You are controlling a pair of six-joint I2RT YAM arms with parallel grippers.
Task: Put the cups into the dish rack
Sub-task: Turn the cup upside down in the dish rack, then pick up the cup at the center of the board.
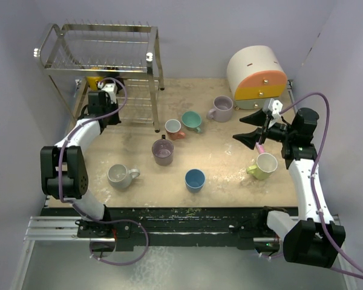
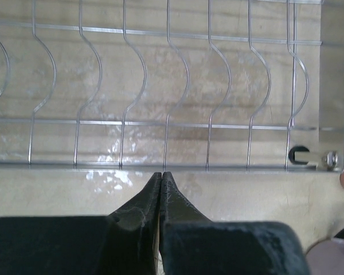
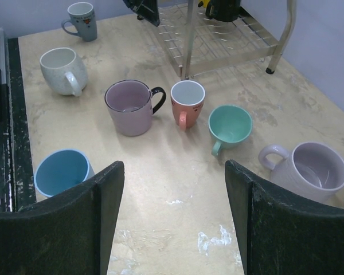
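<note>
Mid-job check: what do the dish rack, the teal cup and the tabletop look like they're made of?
Dish rack: thin bright silver wire and posts with mirror-like glints, so likely polished or chromed metal. Teal cup: smooth, glossy, with a thick rounded rim, probably glazed ceramic. Tabletop: matte mottled beige with white scuffs; stone-look laminate or painted board, can't tell which.

The left gripper has its fingers pressed together, empty; the right gripper hangs spread wide.
</note>
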